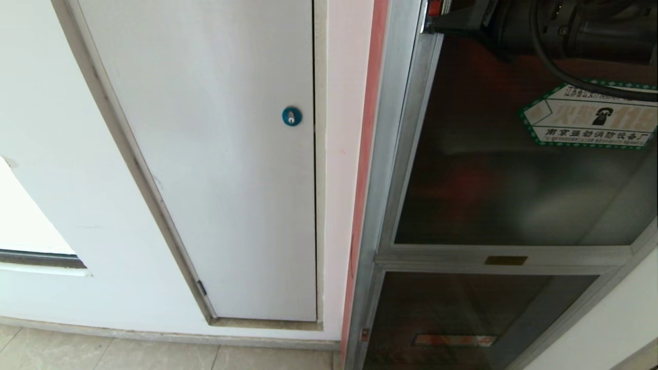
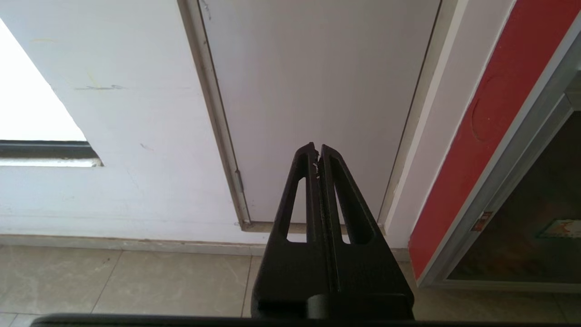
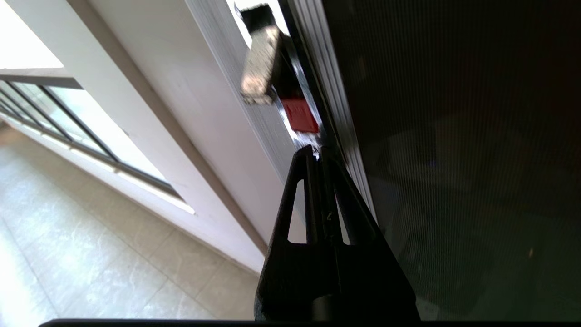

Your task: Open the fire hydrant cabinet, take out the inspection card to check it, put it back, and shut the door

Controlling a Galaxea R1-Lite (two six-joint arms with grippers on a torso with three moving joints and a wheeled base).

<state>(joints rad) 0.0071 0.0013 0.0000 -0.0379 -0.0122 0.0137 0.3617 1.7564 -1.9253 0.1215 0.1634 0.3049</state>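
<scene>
Pressing its 2 black fingers flat together with nothing between them, the right gripper sits at the silver metal edge of the door, a large dark tinted glass pane in a silver frame. Its tips lie just below a small red block and a blurred pale grey latch piece on that edge; whether the tips touch the frame cannot be told. In the head view the right arm shows only as dark housing and a black cable at the top right, in front of the glass.

The door appears to stand shut against the fire hydrant cabinet, a tall silver-metal-framed wall unit with a red strip down its left side. A white hexagonal sticker with a green edge and "119" sits on the upper glass. Below the pane a small brass plate is fixed to the cross rail, and under that is a smaller lower glass panel. Behind the tinted glass only dim reddish and pale shapes show; the inspection card cannot be made out.

The left gripper is clenched too, fingers closed on nothing, held low and pointing at the plain white panel left of the cabinet. That panel carries a round blue lock. Beige floor tiles run along the wall base.
</scene>
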